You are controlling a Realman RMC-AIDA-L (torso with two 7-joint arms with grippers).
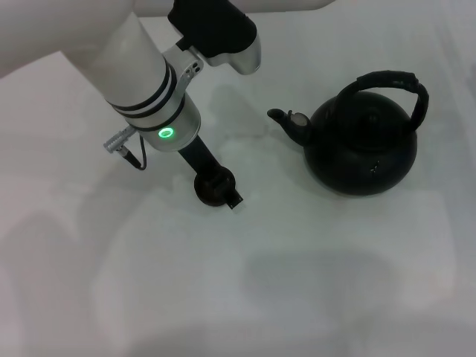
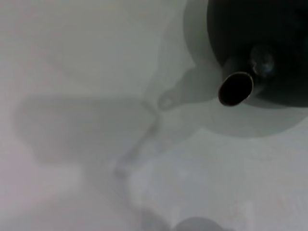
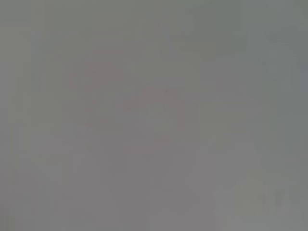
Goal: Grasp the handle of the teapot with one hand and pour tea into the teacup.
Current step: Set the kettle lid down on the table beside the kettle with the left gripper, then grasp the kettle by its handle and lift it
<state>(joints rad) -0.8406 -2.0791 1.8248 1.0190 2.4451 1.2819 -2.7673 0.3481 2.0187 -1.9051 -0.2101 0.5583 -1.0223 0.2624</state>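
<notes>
Teapot (image 1: 362,149), round and matte black, sits on our white desk (image 1: 297,282) with its ribbed arched black handle (image 1: 388,80) ungrasped. Our left gripper (image 1: 217,187) meets the tiny black teacup (image 1: 213,186); we cannot tell its finger state. Next, we judge, a gripper must close on the handle.

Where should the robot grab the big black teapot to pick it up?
By the handle, the thick black hoop arching over the teapot. Probably best to come straight down from above and close around the top of the arch, where it stands clear of the lid. The spout points toward the teacup, where the left end effector is, so a top grip should let it tip that way.
</notes>
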